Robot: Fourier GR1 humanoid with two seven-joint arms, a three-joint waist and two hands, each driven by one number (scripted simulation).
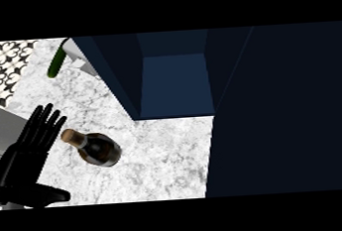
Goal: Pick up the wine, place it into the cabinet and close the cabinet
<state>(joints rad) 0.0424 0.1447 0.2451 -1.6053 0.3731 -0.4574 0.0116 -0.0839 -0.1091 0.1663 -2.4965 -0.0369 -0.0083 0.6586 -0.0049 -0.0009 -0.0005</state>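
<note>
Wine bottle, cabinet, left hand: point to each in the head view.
wine bottle (100,148): head view, on its dark body.
cabinet (176,82): head view, on its open blue interior.
left hand (36,133): head view, on the straight fingers.

Green object partly hidden, perhaps a cucumber.

A kitchen is being shown: a white marbled counter is being flanked by a dark blue cabinet, patterned wall tiles, and a wine bottle.
</note>
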